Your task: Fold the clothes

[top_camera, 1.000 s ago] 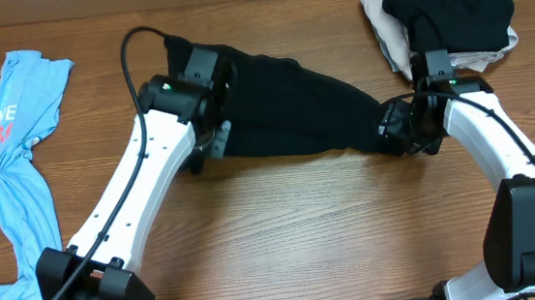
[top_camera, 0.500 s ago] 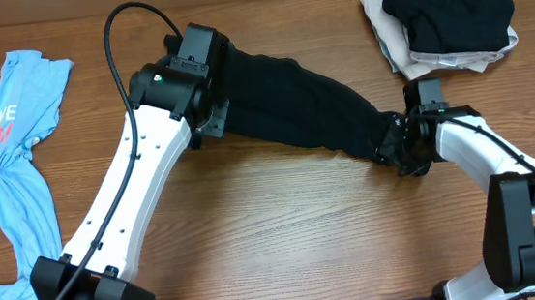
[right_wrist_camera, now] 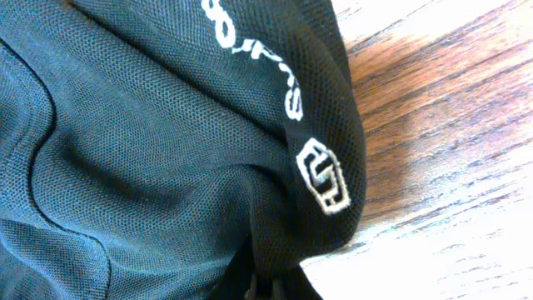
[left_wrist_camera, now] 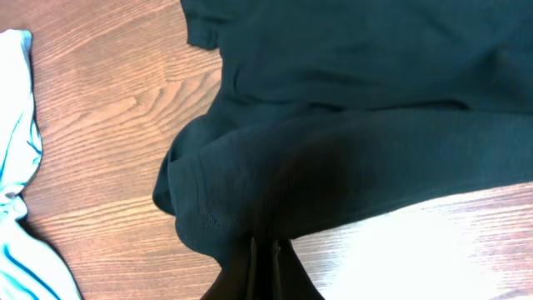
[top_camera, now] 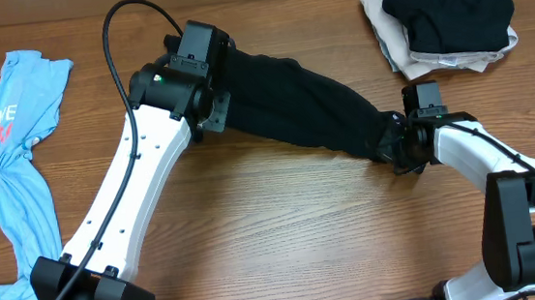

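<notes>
A black T-shirt (top_camera: 303, 108) with small white marks (right_wrist_camera: 323, 175) lies bunched in a long strip across the middle of the table. My left gripper (top_camera: 207, 107) is shut on its left end, a fold of black cloth (left_wrist_camera: 250, 183) pinched between the fingers. At the strip's right end my right gripper (top_camera: 395, 147) is shut on the hem beside the white logo. A light blue T-shirt (top_camera: 18, 182) with red lettering lies crumpled along the left edge and also shows at the left of the left wrist view (left_wrist_camera: 17, 150).
A folded stack of black (top_camera: 449, 3) and beige (top_camera: 383, 23) clothes sits at the back right corner. Bare wooden table (top_camera: 285, 236) stretches in front of the black T-shirt between the two arms.
My right gripper has closed on the right end of the black T-shirt. The left gripper has carried its end up and back, stretching the shirt into a slanted strip.
</notes>
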Action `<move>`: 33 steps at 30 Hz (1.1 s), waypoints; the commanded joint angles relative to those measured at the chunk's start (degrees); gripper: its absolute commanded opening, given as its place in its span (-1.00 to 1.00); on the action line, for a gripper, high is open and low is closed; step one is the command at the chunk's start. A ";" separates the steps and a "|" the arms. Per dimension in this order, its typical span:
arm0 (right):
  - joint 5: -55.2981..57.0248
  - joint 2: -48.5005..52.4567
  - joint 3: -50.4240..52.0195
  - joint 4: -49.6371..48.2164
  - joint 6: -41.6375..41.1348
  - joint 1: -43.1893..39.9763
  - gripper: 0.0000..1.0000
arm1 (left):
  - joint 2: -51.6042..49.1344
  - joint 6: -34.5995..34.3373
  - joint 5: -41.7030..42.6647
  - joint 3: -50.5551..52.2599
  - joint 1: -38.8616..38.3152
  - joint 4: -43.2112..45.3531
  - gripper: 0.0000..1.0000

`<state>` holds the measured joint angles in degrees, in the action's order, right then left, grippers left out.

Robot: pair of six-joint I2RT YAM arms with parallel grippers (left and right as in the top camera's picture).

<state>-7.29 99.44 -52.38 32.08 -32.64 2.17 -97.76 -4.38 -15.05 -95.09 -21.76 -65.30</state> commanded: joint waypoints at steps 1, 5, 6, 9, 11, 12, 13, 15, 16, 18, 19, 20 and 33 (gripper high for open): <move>0.26 1.03 0.20 0.68 -0.22 0.46 -0.92 | 0.07 -0.94 -4.04 -1.86 -0.24 1.22 -0.92; 0.26 -3.50 -5.68 6.21 1.36 -1.42 -0.92 | 0.17 -2.23 -7.10 -6.12 1.40 -0.55 -0.92; 0.28 -4.98 -8.17 8.37 2.19 -2.08 -0.92 | 0.22 -2.32 -7.23 -7.76 2.05 -1.25 -0.92; 0.31 -9.25 -17.22 15.28 5.79 -4.13 -0.92 | 0.44 -2.27 -7.82 -14.14 4.74 -3.54 -0.92; 0.35 -11.43 -24.72 20.35 8.13 -5.73 -0.92 | 0.46 -2.08 -8.50 -18.60 6.80 -4.90 -0.92; 0.33 -12.07 -28.22 22.49 9.29 -6.47 -0.92 | 0.46 -2.05 -9.05 -20.72 7.85 -5.55 -0.92; 0.33 -12.57 -31.87 24.65 10.56 -7.17 -0.92 | 0.46 -2.05 -9.60 -22.60 8.81 -6.10 -0.92; 0.35 -12.98 -39.58 28.98 13.18 -8.41 -0.92 | 0.48 -2.01 -10.73 -26.43 10.88 -6.97 -0.92; 0.37 -12.98 -44.54 31.69 14.58 -9.11 -0.92 | 0.50 -1.86 -11.63 -28.65 12.04 -7.45 -0.92; 0.37 -12.98 -50.53 34.82 15.98 -9.88 -0.92 | 0.50 -1.77 -13.07 -31.52 13.44 -8.15 -0.92; 0.37 -12.98 -52.65 35.98 16.44 -10.10 -0.92 | 0.52 -1.75 -13.84 -32.81 14.03 -8.48 -0.92; 0.66 -12.98 -55.43 37.55 16.63 -10.36 -0.92 | 0.68 -1.42 -14.45 -34.01 14.53 -8.81 -0.92; 1.22 -15.23 -71.54 49.77 19.30 -10.60 -0.92 | 6.43 -0.26 -27.61 -39.76 15.82 -9.11 -0.92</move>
<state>-11.94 86.35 -121.34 81.73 -14.94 -6.70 -94.63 -5.41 -31.33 -132.66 -8.21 -74.76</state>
